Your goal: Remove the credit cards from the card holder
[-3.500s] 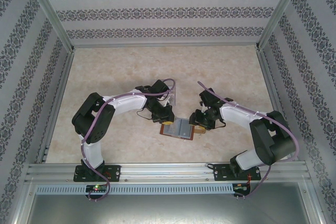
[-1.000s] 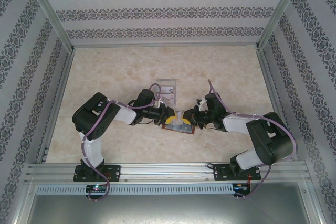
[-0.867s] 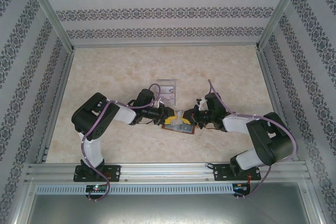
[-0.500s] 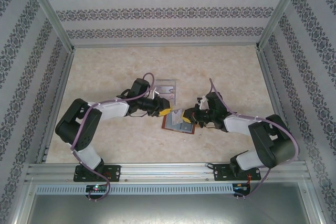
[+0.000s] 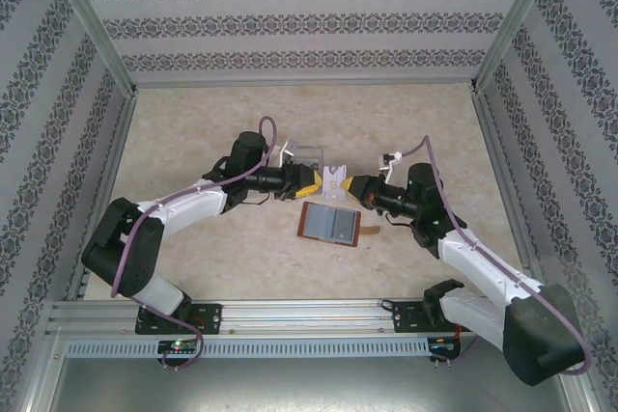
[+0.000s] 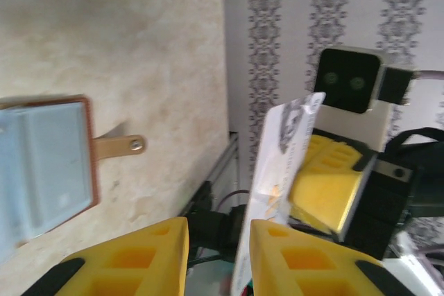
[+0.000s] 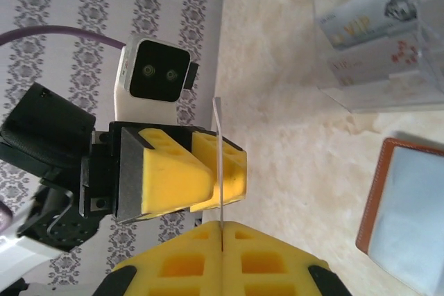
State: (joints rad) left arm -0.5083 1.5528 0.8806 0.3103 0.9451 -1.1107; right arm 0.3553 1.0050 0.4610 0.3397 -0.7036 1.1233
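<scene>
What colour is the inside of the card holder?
Grey-blue, edged reddish-brown; the card holder shows best in the top external view.

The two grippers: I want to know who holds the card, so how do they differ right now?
The right gripper is shut on the edge of the credit card. The left gripper has its fingers apart, with a gap beside that card. The right gripper reaches in from the right, and the left gripper faces it from the left. Shared: both have yellow fingers and both are at the same card.
</scene>
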